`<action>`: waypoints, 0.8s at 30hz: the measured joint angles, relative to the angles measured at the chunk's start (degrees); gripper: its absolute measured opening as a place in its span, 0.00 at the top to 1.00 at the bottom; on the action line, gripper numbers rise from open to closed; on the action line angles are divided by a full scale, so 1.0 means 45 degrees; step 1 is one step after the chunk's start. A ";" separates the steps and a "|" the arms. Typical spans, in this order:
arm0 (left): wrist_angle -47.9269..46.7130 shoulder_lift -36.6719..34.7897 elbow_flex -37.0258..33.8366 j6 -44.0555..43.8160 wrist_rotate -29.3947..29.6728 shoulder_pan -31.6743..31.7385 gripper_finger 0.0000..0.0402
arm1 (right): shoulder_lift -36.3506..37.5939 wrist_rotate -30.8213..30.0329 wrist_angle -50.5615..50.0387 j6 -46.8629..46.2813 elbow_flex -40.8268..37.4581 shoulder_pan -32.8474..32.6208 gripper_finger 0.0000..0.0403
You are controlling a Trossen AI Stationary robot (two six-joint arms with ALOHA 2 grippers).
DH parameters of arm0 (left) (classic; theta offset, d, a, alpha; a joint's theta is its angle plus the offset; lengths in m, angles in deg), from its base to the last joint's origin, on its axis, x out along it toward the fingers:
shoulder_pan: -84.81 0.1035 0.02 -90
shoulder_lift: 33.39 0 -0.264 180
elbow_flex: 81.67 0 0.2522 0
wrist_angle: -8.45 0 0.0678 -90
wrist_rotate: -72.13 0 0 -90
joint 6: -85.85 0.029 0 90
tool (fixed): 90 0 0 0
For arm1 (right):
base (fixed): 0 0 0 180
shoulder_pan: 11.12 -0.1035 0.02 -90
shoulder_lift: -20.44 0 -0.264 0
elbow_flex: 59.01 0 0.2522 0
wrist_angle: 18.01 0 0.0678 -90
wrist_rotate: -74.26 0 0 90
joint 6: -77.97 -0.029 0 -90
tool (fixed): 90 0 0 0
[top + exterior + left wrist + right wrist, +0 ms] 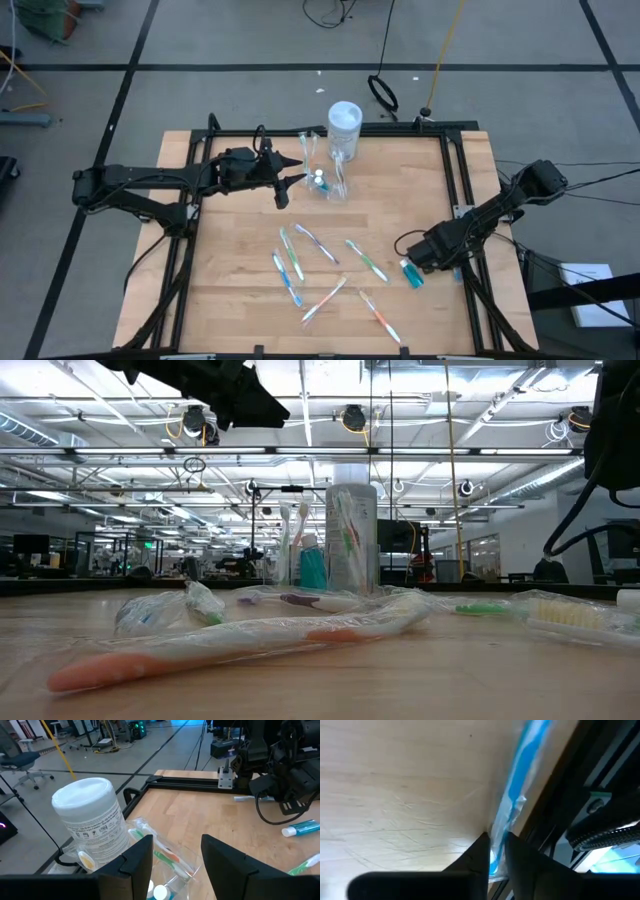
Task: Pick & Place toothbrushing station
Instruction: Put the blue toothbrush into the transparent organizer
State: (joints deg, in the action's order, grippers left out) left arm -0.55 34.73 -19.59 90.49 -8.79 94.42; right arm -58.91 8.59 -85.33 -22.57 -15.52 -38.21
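step: a blue wrapped toothbrush (517, 785) at the table's right edge is pinched by the right gripper (495, 851), jaws nearly closed.
left gripper (172, 862): open, empty, hovering at the holder (333, 182).
holder: back centre, beside the white-capped container (344, 128).
next: brush to be lifted and carried to the holder.

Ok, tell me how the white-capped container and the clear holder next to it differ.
The white-capped container is opaque and closed by its lid; the clear holder is see-through and open-topped. In the low view the container stands taller than the holder. The holder has toothbrushes and two small tubes in it; the container's contents are hidden. Both stand upright at the table's far edge.
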 joint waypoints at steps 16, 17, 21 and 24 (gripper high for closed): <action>-0.0011 0.0000 0.0003 0.0000 0.0000 0.0005 0.57 | 0.0453 -0.1123 -0.0429 0.1362 0.0957 0.0000 0.95; -0.0012 0.0000 -0.0002 0.0000 0.0000 0.0004 0.57 | 0.0599 -0.1305 -0.0402 0.1377 0.0966 -0.0004 0.95; -0.0006 0.0000 0.0003 0.0005 -0.0005 0.0001 0.57 | 0.1196 -0.2255 -0.0199 0.1543 0.1135 -0.0010 0.95; -0.0002 0.0000 0.0003 0.0005 -0.0005 0.0004 0.57 | 0.1622 -0.3119 0.0124 0.1650 0.1265 -0.0010 0.95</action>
State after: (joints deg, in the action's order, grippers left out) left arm -0.56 34.73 -19.57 90.52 -8.82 94.44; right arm -51.61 -5.44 -84.77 -15.15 -9.82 -38.26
